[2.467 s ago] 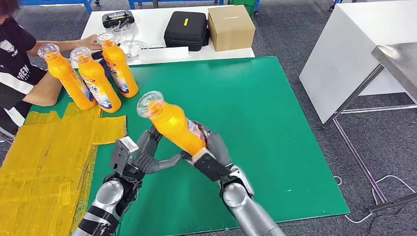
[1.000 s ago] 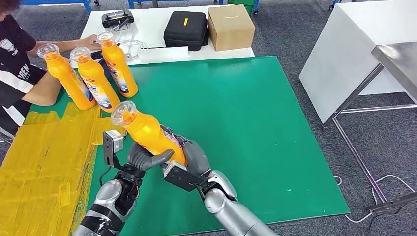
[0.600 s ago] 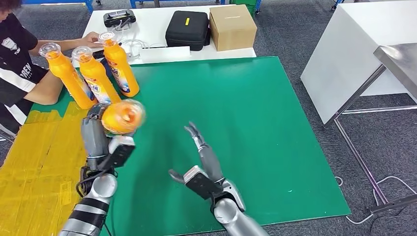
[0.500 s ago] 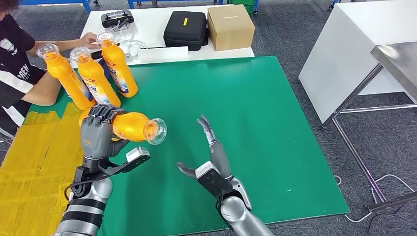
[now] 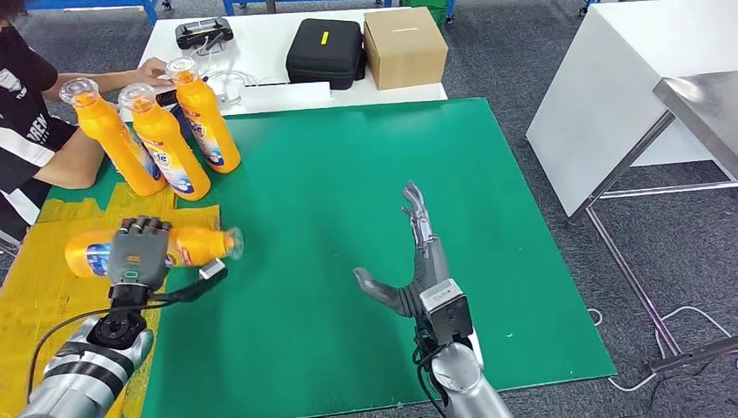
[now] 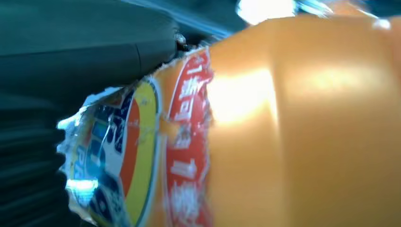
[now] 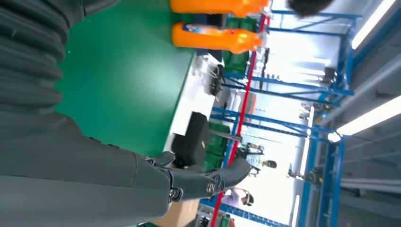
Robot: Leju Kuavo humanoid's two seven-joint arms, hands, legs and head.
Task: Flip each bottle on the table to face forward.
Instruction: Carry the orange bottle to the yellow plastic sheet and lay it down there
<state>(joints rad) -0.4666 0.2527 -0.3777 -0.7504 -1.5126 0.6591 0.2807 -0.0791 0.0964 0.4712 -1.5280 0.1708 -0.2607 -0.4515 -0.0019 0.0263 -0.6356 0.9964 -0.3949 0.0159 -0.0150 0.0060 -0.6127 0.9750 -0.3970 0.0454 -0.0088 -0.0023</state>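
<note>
Head view: the left hand (image 5: pixel 137 251) grips an orange bottle (image 5: pixel 187 246) lying sideways, cap pointing toward the right hand (image 5: pixel 419 266), which hangs wide, holding nothing. Three upright bottles (image 5: pixel 161 139) stand beyond the left hand, seemingly finished.

Left wrist view: the bottle's label (image 6: pixel 142 156) faces the camera.

Right wrist view: fingers (image 7: pixel 208 178) spread apart.

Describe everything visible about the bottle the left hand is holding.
The orange bottle is glossy plastic with a clear cap and a label in red, yellow, blue and white, torn at the edge in the left wrist view. It lies on its side, cap pointing toward the green mat, base over the yellow sheet. The left hand grips it around the middle from above, fingers draped over the label.
</note>
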